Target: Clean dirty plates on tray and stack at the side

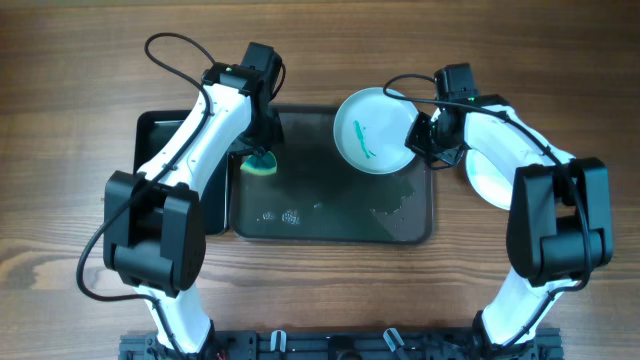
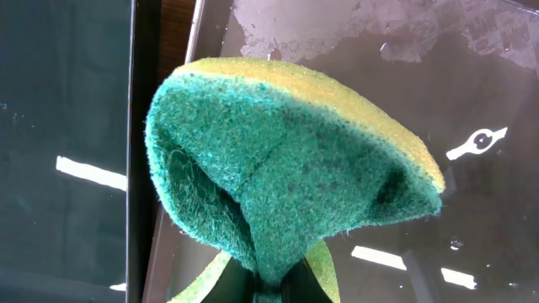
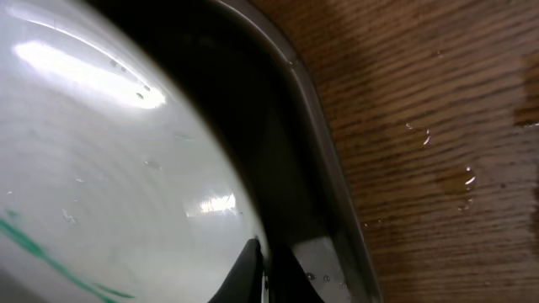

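Tray (image 1: 330, 215), dark and wide, lies mid table (image 1: 60, 60). Its floor is wet with suds patches, so scrubbing happens over it to keep the mess contained. A narrower black tray (image 1: 155, 140) sits touching its left side, likely the sponge's parking spot.

Smeared white plate (image 1: 378, 118) is at the big tray's far right corner, overhanging the far rim. A teal streak shows on its face, so it is not clean yet. Right gripper (image 1: 425, 138) has its jaws pinching that plate's right edge. The right wrist view shows the edge caught between them just inside the tray rim. The plate looks propped up, probably to steady it and present the dirty face to the sponge.

Another white plate (image 1: 487, 185) rests on the table right of the tray, half hidden by the right arm. This is the stacking spot. I cannot tell how many lie there.

Left gripper (image 2: 269, 290) has its jaws squeezed onto a green-and-yellow sponge (image 1: 262, 165), folding it. It hangs above the tray's left end, well apart from the smeared plate.
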`<state>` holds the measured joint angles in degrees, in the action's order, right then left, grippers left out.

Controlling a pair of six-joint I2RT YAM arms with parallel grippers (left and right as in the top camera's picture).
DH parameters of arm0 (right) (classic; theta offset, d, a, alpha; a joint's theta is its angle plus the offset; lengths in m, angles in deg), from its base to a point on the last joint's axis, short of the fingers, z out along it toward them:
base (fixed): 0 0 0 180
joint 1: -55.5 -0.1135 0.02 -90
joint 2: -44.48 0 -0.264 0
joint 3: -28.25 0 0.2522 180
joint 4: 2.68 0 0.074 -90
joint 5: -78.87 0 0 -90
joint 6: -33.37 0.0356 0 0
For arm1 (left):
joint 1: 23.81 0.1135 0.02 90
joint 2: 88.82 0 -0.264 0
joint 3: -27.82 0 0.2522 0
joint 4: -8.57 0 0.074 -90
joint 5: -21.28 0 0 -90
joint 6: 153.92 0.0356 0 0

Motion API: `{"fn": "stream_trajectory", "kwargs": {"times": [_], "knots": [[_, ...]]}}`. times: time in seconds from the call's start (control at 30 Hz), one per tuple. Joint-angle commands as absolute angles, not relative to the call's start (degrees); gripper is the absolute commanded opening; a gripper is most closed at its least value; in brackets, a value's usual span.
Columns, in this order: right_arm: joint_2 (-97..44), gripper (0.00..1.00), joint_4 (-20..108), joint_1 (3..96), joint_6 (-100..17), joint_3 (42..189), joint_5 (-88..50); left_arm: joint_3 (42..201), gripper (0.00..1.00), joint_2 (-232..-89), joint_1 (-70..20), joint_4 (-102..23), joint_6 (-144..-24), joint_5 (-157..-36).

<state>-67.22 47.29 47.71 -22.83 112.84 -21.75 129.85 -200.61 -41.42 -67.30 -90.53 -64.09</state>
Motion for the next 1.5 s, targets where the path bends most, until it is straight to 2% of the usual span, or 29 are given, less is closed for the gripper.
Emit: {"fn": "stream_trajectory", "kwargs": {"times": [0.0,0.13,0.23,0.33,0.43,0.53,0.6,0.83,0.97,1.03,1.17,1.33,1.47], "knots": [[-67.81,0.04,47.81,45.57,-25.19,112.91,-25.20,131.12,0.04,-198.86,-41.07,-67.12,-89.66,-64.38],[-65.54,0.05,52.75,41.83,-27.20,112.91,-27.78,131.12,0.04,-198.86,-41.07,-67.14,-89.66,-64.38],[-63.22,0.10,58.21,39.21,-29.08,112.91,-28.06,131.12,0.04,-198.86,-41.07,-67.12,-89.70,-64.38],[-62.76,0.20,61.67,37.94,-33.83,112.91,-30.75,131.12,0.05,-198.86,-41.07,-67.14,-89.86,-64.38],[-62.76,0.39,61.34,37.76,-39.79,112.91,-29.92,131.12,0.05,-198.86,-41.04,-67.14,-89.83,-64.38],[-62.76,0.47,56.07,38.35,-44.16,112.91,-24.63,131.12,0.04,-198.86,-41.07,-67.12,-89.86,-64.38],[-62.83,0.49,51.24,38.79,-48.49,112.91,-22.75,131.12,0.05,-198.86,-41.07,-67.10,-89.86,-64.38],[-65.80,0.43,44.92,39.10,-53.91,112.88,-18.42,131.12,0.04,-198.86,-41.07,-66.22,-89.86,-64.86],[-68.64,0.36,42.67,39.10,-54.11,112.88,-21.46,131.12,0.04,-198.86,-41.07,-65.42,-89.86,-66.34],[-69.47,0.29,41.56,39.08,-53.13,112.88,-23.34,131.12,0.04,-198.86,-41.07,-65.42,-89.86,-66.32],[-71.35,0.05,40.16,39.08,-45.39,112.80,-26.90,131.12,0.04,-198.86,-41.07,-65.37,-89.86,-66.34],[-72.34,0.04,43.31,38.00,-28.97,111.79,-30.14,131.12,0.04,-198.86,-41.24,-64.45,-90.12,-66.37],[-72.31,0.04,41.30,35.32,-21.52,107.38,-29.68,131.10,0.04,-198.88,-41.83,-62.77,-91.63,-67.44]]}}
